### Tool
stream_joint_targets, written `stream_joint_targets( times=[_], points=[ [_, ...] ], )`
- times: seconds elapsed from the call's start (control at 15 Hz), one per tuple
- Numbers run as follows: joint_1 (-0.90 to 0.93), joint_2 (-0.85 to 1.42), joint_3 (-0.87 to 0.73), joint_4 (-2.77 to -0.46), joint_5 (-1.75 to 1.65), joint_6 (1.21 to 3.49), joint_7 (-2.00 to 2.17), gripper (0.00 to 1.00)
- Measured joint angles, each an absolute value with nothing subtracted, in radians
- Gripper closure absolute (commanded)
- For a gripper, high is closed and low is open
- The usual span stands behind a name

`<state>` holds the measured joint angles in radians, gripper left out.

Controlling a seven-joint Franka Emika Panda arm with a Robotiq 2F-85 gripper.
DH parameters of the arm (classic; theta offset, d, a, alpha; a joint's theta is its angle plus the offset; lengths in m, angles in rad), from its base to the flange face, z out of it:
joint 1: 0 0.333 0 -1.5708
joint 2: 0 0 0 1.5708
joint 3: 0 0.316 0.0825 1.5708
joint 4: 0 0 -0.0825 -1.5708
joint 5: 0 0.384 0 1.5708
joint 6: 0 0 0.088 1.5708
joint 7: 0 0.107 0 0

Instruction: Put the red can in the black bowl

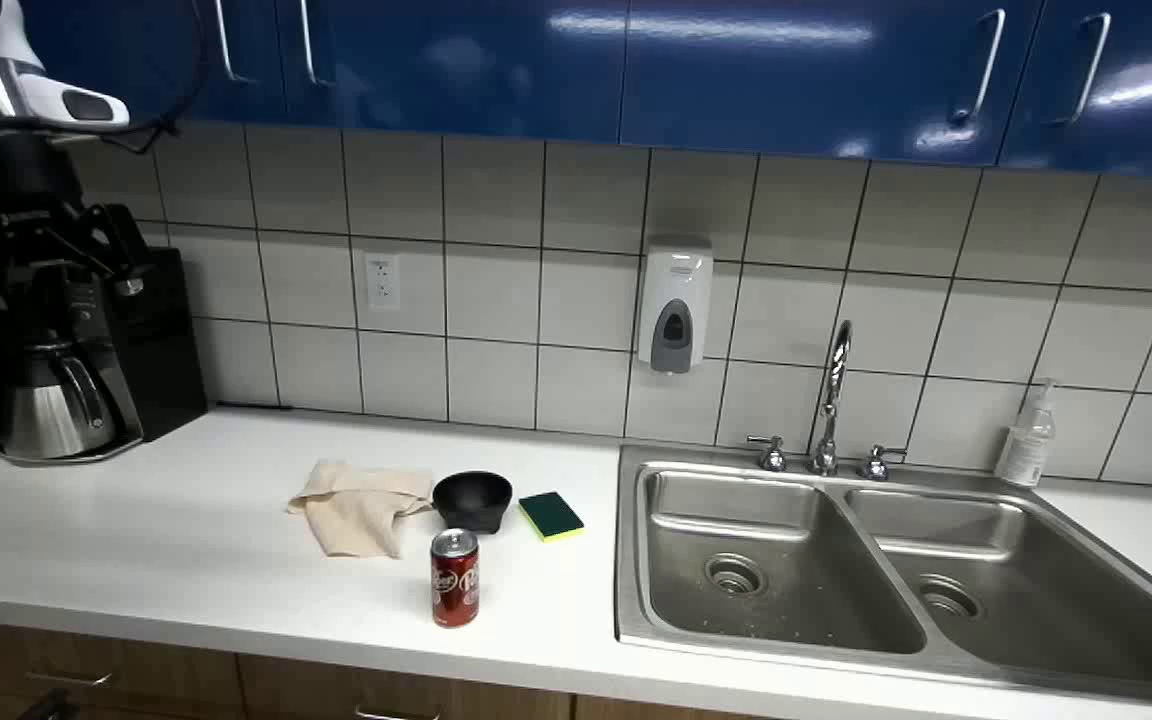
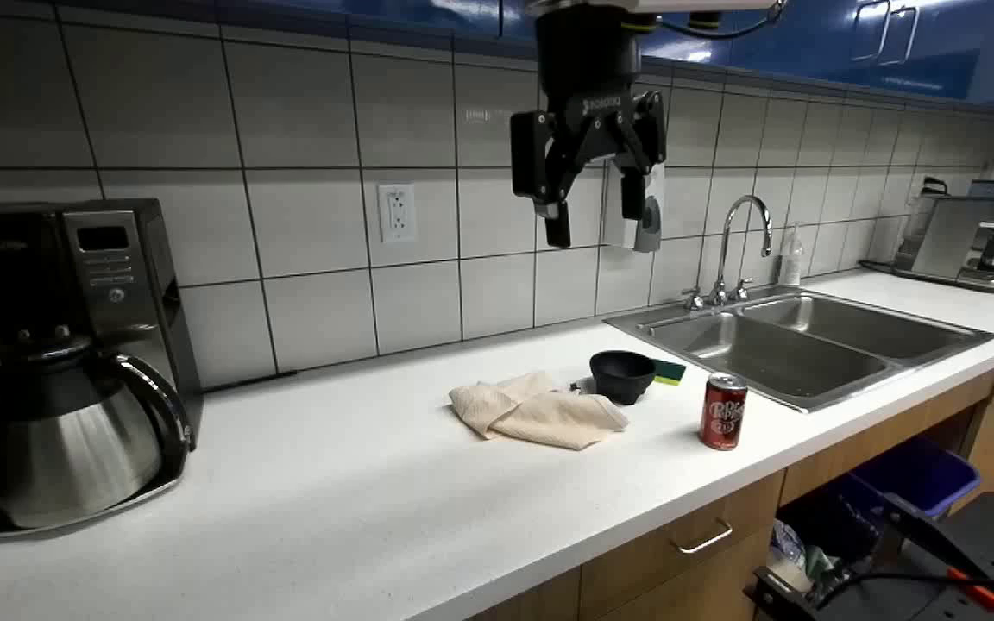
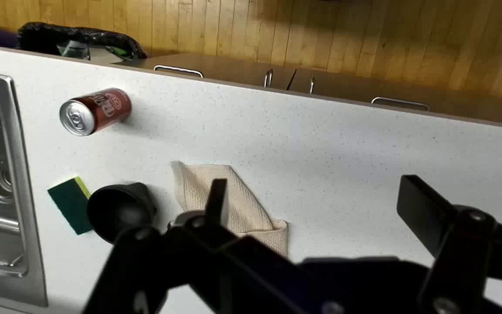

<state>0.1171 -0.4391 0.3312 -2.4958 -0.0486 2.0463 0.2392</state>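
Can make out the fingers (image 2: 557,229) clearly in an exterior view, spread wide, high over the bench (image 2: 290,509); hard to trace in an exterior view against the dark coffee maker (image 1: 161,330). Can find the red can (image 2: 723,414) upright on the bench near its front edge, outside the black bowl (image 2: 623,381) and apart from it (with lettering only partly readable round the curve). In the wrist view, cannot see the whole black bowl or the cloth (image 3: 194,187), partly covered by blurred fingers; can see just a dark inside with a pale sheen in the former. Can look into both basins (image 1: 806,600) of the sink (image 1: 630,550), with a drain (image 1: 733,574) in each; cut off at the left in the wrist view. Cannot tell the contents of the carafe (image 2: 74,457), closed in by steel sides. Can make out pale and greenish scraps (image 3: 76,50), of unclear kind, in a black-lined bin (image 3: 98,35) half hidden past the bench edge.
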Motion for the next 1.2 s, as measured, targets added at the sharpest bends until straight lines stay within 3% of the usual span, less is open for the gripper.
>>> stream_joint_targets(
  times=[0.8,1.2],
  points=[
    [0.120,-0.439,0.326,-2.498,-0.049,2.049,0.239,0.00],
    [0.120,-0.428,0.252,-2.573,-0.049,2.219,0.221,0.00]
  ],
)
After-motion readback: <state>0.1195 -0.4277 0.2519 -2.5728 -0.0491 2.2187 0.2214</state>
